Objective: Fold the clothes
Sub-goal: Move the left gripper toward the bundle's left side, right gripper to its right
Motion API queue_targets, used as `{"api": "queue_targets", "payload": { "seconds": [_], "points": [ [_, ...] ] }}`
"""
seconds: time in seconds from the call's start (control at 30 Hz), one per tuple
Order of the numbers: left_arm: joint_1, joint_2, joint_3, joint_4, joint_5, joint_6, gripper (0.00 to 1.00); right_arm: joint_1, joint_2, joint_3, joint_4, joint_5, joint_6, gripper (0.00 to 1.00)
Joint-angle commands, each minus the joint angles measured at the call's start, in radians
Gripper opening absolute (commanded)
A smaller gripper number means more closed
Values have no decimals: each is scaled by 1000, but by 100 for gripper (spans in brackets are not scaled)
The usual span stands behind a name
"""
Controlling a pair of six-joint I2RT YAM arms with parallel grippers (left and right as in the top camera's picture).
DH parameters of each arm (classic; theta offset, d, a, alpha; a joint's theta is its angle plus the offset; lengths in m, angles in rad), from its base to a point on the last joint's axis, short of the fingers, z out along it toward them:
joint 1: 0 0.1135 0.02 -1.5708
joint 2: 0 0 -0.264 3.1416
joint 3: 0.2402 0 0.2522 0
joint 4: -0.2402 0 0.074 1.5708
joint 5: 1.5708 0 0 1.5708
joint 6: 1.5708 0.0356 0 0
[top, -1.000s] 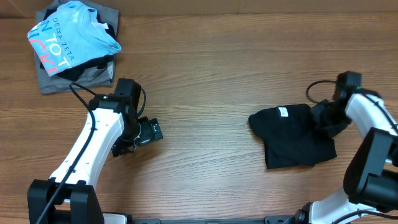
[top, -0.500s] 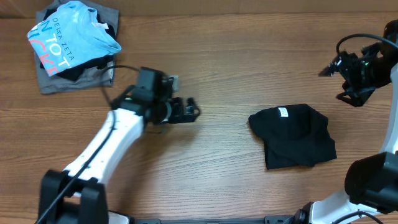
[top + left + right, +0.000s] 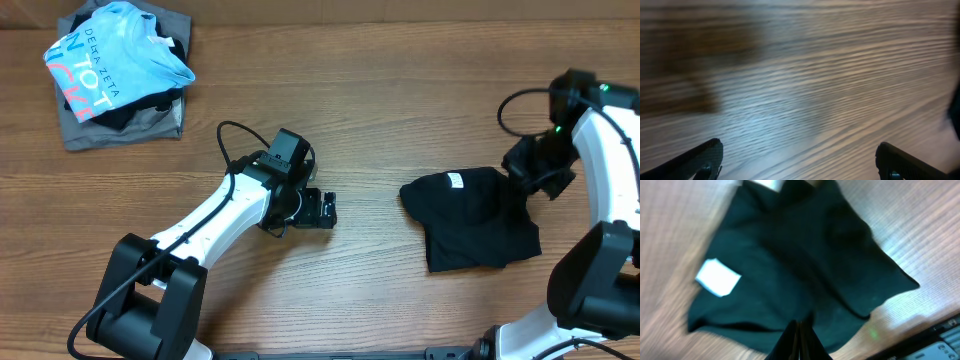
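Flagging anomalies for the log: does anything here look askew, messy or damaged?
The black garment lies lopsided with uneven edges, its white tag exposed. The blue T-shirt sits rumpled atop a gray shirt at the far left. No damage or spills visible.

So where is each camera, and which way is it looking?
Overhead: above the table, looking straight down; shows left arm, right arm, black garment, clothes pile.
Left wrist: on the left arm, facing bare table; left gripper open at bottom.
Right wrist: on the right arm, facing the black garment; right gripper shut.
Overhead and right wrist share the black garment.
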Motion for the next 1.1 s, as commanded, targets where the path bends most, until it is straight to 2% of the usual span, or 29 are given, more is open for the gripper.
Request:
{"api": "queue_targets", "payload": {
  "seconds": [0.0,0.2,0.6,0.73,1.07],
  "points": [
    [6,7,0,-31,-58,-2,100,-42,-12,-121,49,122,168,4],
    [6,7,0,-35,-58,-2,100,-54,-12,-236,130,119,164,4],
    [6,7,0,-36,-58,-3,100,86,-8,-435,389,17,165,4],
    [6,7,0,-21,-62,-3,100,200,-2,-437,410,5,172,4],
    [6,6,0,-14,-61,-3,100,530,-2,-436,508,-213,252,4]
  ]
}}
